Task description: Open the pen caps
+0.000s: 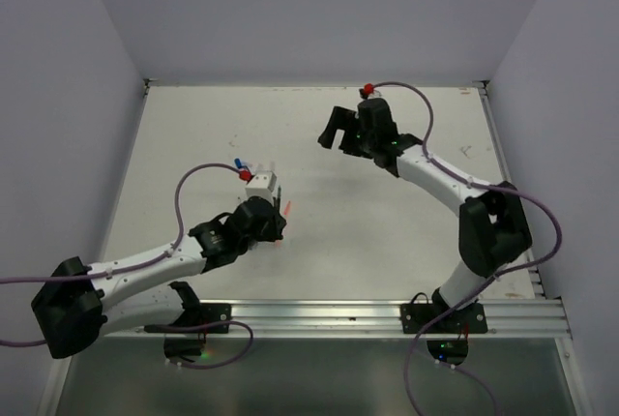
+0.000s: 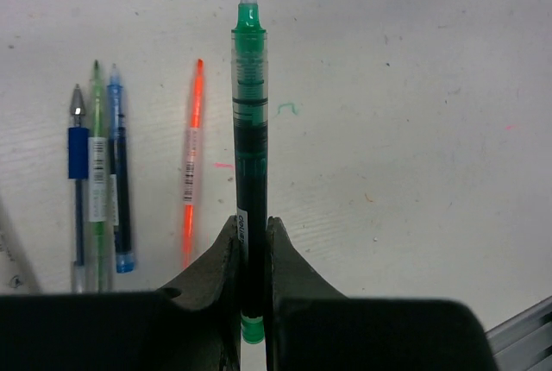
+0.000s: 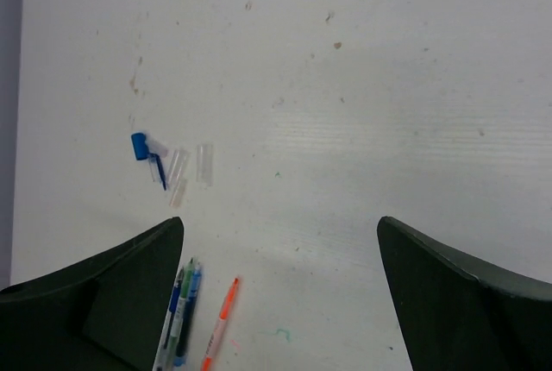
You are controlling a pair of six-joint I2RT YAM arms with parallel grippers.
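1. The left gripper (image 2: 251, 226) is clamped on the lower barrel of a green pen (image 2: 248, 129). Both fingers (image 2: 226, 250) press against the barrel sides.
2. The green pen points straight away from the gripper. Its needle tip is bare, with no cap on it, and its green end plug shows just behind the fingers.
3. Four loose pens lie on the table (image 2: 414, 129) to the left of the held pen, roughly parallel to it: a blue-grip pen (image 2: 78, 181), a thin green pen (image 2: 97, 164), a blue pen (image 2: 119, 172) and an orange pen (image 2: 191, 164). All four show bare tips. The first three lie touching or just beside one another, and the orange pen lies apart, nearest the gripper.
4. The right gripper (image 3: 280, 226) has its fingers spread wide, with nothing between them.
5. The pen caps lie off the pens in a small cluster on the table: a blue cap (image 3: 140, 146) with clear caps (image 3: 177, 164) just beside it.
6. In the top view, the cluster (image 1: 239, 163) sits just on the far side of the left wrist. It is left of the right gripper (image 1: 334, 131) and well apart from it.
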